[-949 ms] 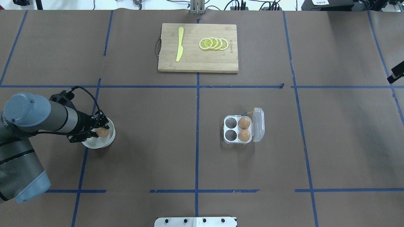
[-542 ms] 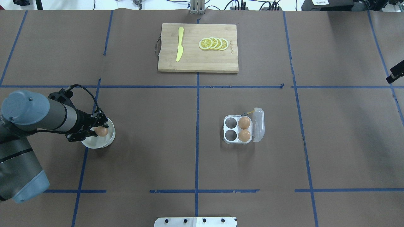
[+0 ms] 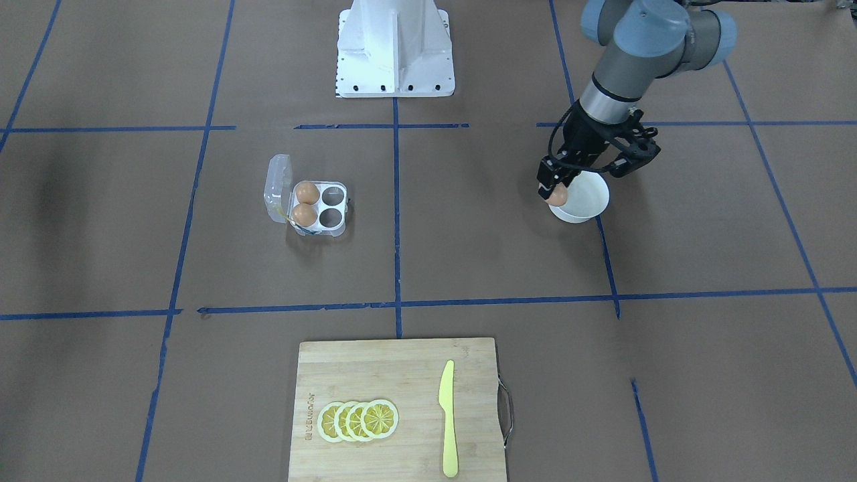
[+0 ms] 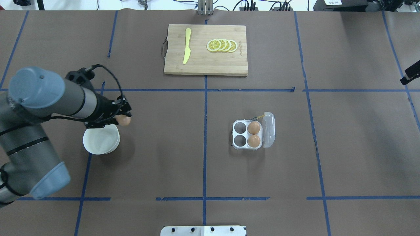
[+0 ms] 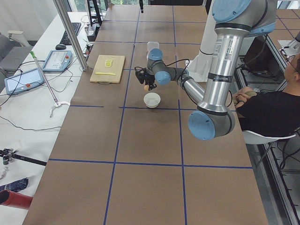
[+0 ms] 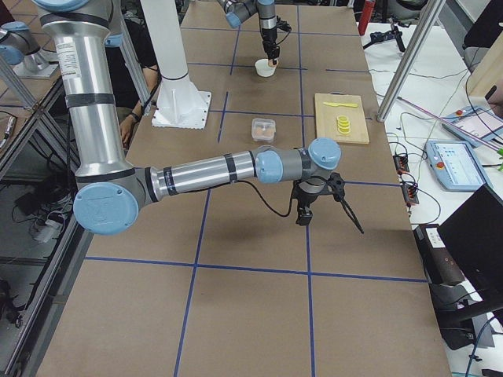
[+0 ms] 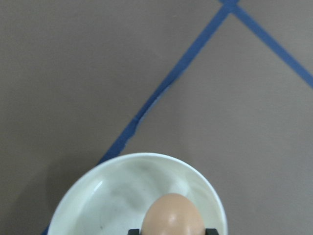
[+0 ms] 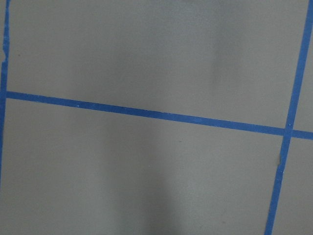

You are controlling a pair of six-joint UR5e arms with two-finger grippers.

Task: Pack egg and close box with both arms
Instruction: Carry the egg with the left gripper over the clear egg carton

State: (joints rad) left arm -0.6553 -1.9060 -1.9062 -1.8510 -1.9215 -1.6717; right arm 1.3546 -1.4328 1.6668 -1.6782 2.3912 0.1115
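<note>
My left gripper [image 4: 122, 118] is shut on an orange-brown egg [image 4: 125, 120] and holds it in the air above the far rim of the white bowl [image 4: 98, 141]. The left wrist view shows the egg [image 7: 172, 216] between the fingers, over the bowl [image 7: 112, 196]. The box [image 4: 239, 134] lies right of centre with its clear lid [image 4: 268, 129] open. Two eggs [image 4: 253, 127] fill its right cups; the two left cups are empty. My right gripper [image 6: 303, 212] hangs over bare table at the far right; I cannot tell whether it is open or shut.
A wooden cutting board [image 4: 205, 65] with a yellow knife [image 4: 186, 46] and lemon slices [image 4: 222, 45] lies at the far middle. Blue tape lines cross the brown table. The white pedestal base [image 3: 395, 47] stands at the robot's side.
My left gripper has lifted the egg out of the bowl and carried it away from the robot and slightly right. The bowl now shows empty. The box has not moved.
</note>
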